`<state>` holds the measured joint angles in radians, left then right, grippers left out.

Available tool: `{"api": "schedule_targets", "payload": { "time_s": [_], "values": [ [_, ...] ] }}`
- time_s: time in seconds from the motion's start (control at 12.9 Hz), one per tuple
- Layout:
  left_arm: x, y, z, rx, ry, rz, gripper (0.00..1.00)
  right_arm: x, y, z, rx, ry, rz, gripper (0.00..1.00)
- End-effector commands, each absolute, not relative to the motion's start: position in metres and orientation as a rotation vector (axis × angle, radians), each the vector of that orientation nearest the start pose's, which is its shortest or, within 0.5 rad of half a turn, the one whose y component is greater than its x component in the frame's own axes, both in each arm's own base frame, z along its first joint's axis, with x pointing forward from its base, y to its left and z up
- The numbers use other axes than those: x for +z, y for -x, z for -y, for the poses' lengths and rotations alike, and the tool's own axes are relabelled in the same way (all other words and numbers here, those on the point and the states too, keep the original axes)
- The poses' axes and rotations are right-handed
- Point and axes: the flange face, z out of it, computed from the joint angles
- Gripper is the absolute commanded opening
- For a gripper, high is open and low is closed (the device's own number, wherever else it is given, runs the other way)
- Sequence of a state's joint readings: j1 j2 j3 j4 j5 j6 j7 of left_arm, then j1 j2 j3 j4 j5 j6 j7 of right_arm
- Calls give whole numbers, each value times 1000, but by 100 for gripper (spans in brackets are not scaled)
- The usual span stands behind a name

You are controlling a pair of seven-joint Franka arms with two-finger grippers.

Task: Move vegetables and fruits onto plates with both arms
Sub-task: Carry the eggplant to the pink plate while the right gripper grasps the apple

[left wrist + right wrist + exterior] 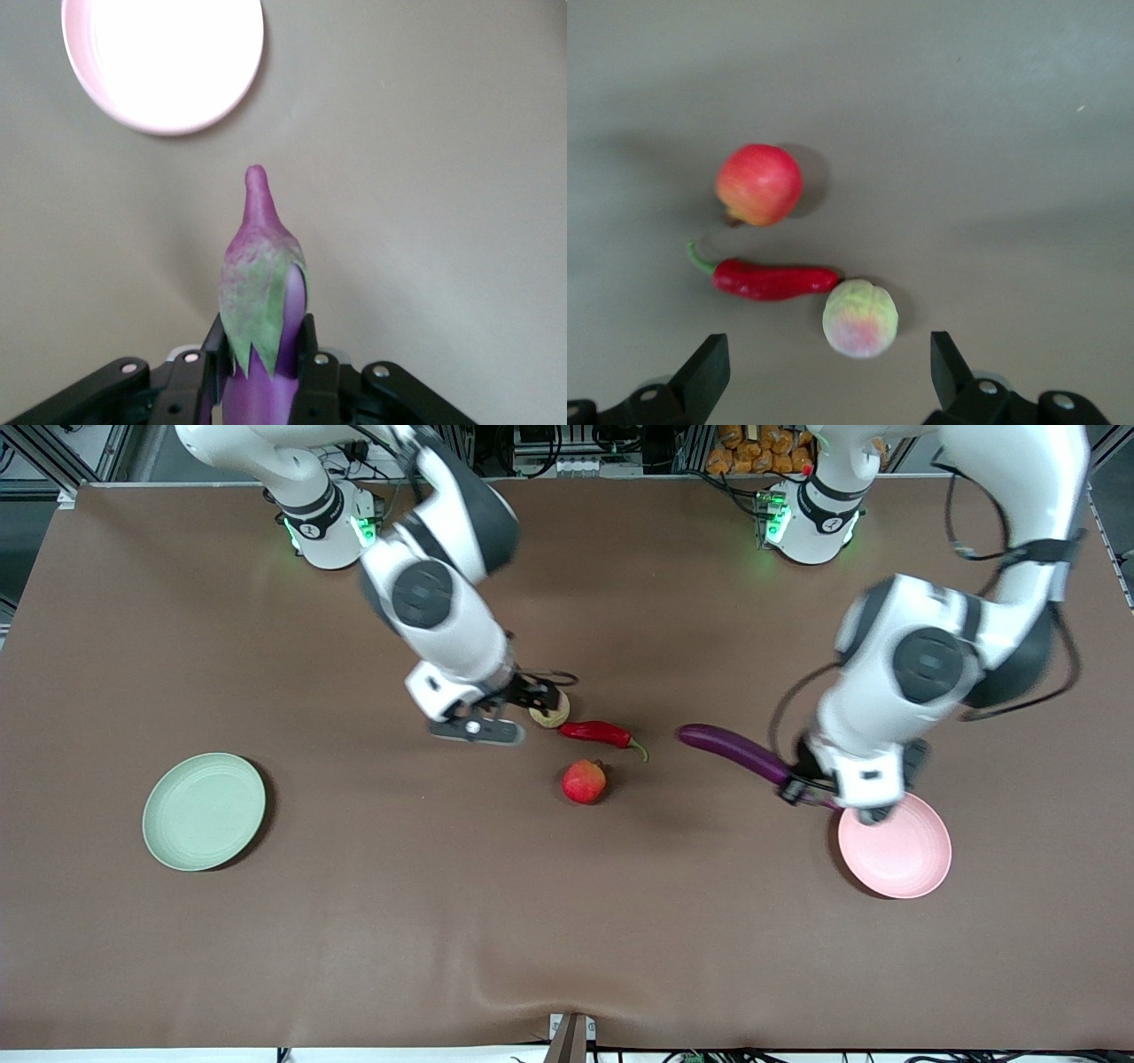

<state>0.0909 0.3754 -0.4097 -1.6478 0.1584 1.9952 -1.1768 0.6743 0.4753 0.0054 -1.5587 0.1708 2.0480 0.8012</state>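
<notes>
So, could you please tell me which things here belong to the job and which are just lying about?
Job: eggplant shut in left gripper; open right gripper over peach; chili; apple; pink plate; green plate.
Lying about: nothing on the brown table.

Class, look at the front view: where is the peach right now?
The peach lies on the table mid-table, touching the chili pepper tip, farther from the camera than the apple, under the open right tool.

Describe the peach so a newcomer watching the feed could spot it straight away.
Find the cluster mid-table, under the open right gripper. There the peach touches the tip of the red chili pepper, and the apple lies nearer the front camera. It is the only pale yellow-green piece, blushed pink.
</notes>
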Motion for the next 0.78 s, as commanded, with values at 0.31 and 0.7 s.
{"api": "schedule_targets", "payload": {
  "time_s": [0.31, 0.7],
  "values": [
    [331, -668, 4, 169, 3077, 724, 0, 329, -605, -463, 9, 2898, -599, 100],
    [262, -710, -61, 136, 3137, 580, 0, 288, -592, -485, 40, 2885, -724, 100]
  ]
}}
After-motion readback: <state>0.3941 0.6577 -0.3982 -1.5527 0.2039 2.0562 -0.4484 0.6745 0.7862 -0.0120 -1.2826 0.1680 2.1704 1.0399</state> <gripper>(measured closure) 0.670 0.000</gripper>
